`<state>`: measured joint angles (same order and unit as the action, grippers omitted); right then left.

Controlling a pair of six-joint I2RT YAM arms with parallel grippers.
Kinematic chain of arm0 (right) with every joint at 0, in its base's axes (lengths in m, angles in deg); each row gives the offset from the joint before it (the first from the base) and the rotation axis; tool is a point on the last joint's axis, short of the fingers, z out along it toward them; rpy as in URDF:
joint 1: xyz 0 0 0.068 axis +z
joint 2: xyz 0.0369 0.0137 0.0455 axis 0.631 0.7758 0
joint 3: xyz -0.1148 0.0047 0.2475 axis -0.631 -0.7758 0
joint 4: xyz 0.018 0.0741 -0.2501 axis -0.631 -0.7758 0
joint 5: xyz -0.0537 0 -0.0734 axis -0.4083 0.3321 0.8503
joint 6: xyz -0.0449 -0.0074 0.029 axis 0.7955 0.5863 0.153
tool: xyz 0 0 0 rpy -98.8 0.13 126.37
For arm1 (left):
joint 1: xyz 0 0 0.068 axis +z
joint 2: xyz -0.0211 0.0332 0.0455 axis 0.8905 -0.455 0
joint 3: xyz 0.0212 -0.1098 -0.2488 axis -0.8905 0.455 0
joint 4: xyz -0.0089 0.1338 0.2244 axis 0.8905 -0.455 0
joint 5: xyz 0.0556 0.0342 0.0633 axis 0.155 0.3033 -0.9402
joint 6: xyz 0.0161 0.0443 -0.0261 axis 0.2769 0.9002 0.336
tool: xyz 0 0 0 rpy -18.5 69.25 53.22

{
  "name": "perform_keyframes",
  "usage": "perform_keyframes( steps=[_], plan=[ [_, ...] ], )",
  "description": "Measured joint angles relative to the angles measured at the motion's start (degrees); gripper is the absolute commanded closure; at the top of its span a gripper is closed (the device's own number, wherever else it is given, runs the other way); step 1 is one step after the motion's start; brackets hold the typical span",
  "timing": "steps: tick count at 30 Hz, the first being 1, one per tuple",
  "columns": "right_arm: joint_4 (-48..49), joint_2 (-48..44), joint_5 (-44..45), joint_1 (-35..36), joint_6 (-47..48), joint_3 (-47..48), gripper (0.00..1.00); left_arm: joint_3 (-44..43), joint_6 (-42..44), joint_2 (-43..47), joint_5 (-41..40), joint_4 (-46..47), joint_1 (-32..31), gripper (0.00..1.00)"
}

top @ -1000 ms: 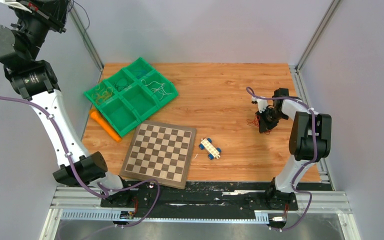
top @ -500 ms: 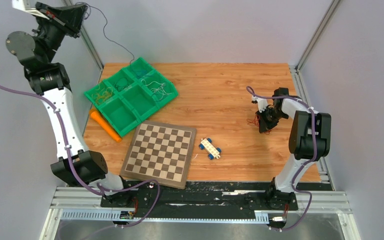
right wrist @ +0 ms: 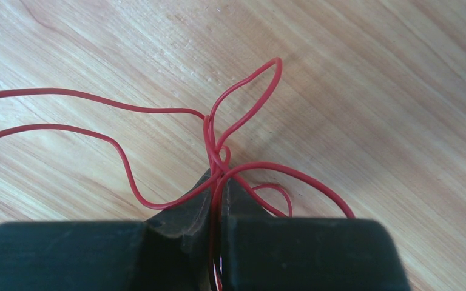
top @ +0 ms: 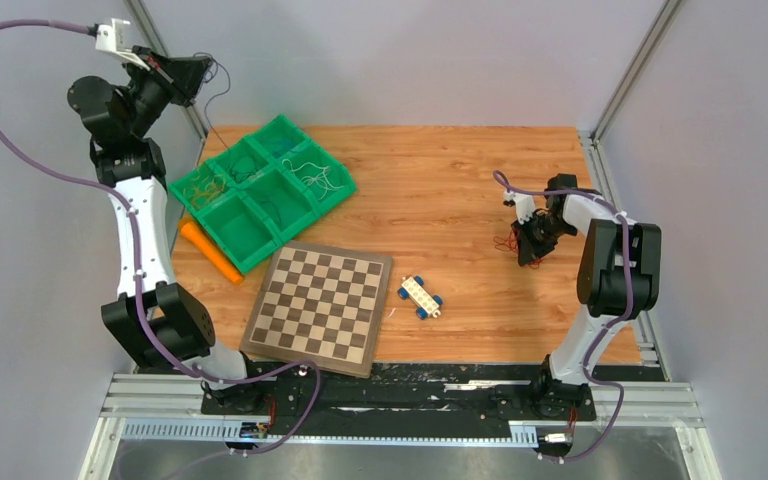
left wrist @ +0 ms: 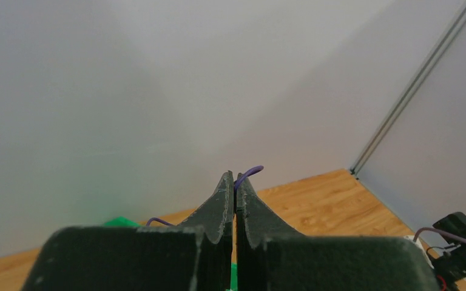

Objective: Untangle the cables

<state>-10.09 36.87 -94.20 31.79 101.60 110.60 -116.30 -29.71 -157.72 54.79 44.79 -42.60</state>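
The surface (top: 450, 190) is orange-brown wood with a fine grain. The tray (top: 257, 183) is bright green; in it are yellow cables (top: 203, 187) and white cables (top: 318, 176). The stick (top: 210, 250) is orange. The board (top: 320, 305) is checked dark brown and cream, with a brown border. The toy (top: 420, 296) is white with blue wheels. The right jaws are black, on a red cable (right wrist: 209, 130). The left jaws are black, on a purple cable (left wrist: 250, 170).

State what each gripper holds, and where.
Left gripper: purple cable, pinched just behind a short protruding curl. Right gripper: red cable, pinched at its twisted crossing.
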Motion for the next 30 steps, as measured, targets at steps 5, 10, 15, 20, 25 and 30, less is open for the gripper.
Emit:
perform_keyframes(
  steps=[5, 10, 15, 20, 25, 30],
  plan=[
    [-0.5, 0.5, 0.0, 0.0, -0.3, 0.6, 0.95, 4.8, 0.3, 0.0, 2.3, -0.4, -0.6, 1.0],
    [-1.5, 1.2, -0.2, -0.2, -0.8, 1.5, 0.95, 7.2, 0.5, 0.0, 3.5, -0.5, -2.9, 1.0],
    [-1.6, 1.3, -0.3, -0.3, -1.2, 1.6, 0.95, 9.8, 2.0, 0.0, 4.0, 0.3, -4.1, 1.0],
    [-1.5, 1.2, -0.3, -0.3, -1.3, 1.6, 0.94, 18.0, 9.0, -1.0, 3.8, -3.1, -4.2, 1.0],
    [-0.8, 0.6, -0.2, -0.3, -1.3, 0.8, 0.95, 23.1, 18.2, -3.5, 1.8, -10.7, -4.5, 1.0],
    [-0.5, 0.2, -0.4, -0.3, -1.2, 0.4, 0.95, 23.5, 26.7, -4.9, -0.4, -17.1, -5.6, 1.0]
  ],
)
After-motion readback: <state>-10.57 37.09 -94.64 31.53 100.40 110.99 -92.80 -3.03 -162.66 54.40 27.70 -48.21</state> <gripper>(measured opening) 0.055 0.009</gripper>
